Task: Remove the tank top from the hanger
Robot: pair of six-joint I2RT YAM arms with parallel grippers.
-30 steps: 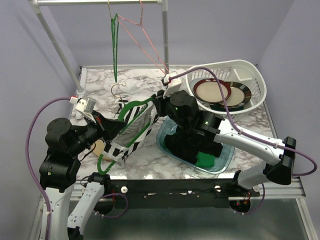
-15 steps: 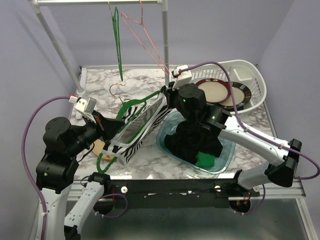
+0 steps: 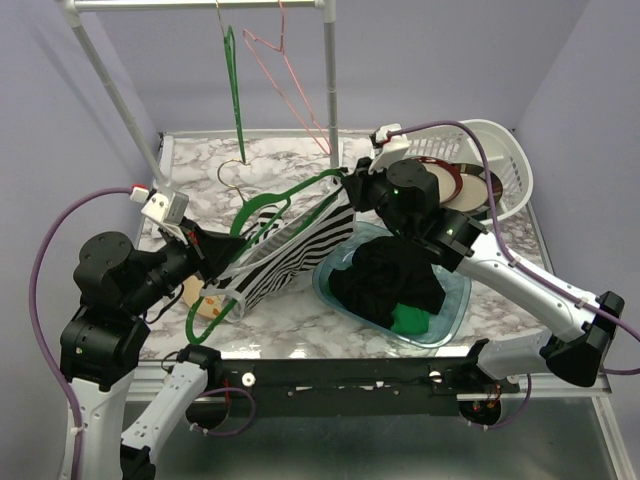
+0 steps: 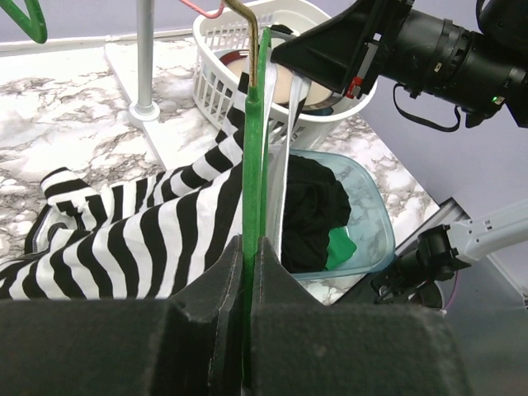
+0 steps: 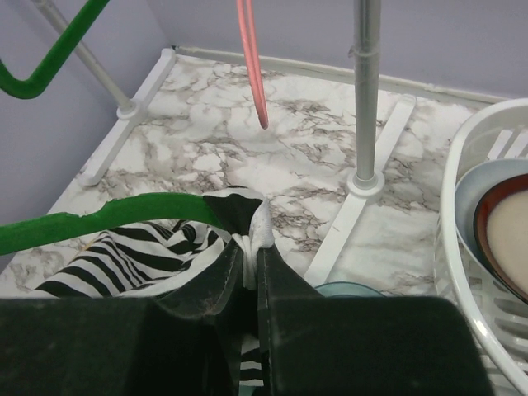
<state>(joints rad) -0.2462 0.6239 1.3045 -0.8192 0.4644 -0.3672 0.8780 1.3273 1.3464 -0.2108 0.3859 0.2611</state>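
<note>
– Right gripper [image 5: 250,262]: is it pinching anything?
– Yes, fabric. The left gripper [image 4: 252,247] is clamped too, on plastic.
– Start big, then.
– Over the marble table [image 3: 200,170] the tank top [image 3: 285,262] is strung between the two arms. It's soft black-and-white striped knit, sagging beside a clear bin [image 3: 455,300] of dark clothes.
– And what carries it?
– A green hanger [image 4: 252,157], thin and rigid. The left fingers are closed on its bar, and its long axis runs straight from them toward the right gripper.
– Where's the catch?
– The white-edged shoulder strap [image 5: 247,216] wraps the hanger's curved end, and the right fingers are pressed onto it there. That arm is nearer, so I'd judge the strap has to slide off that end, away from the left gripper.
</note>
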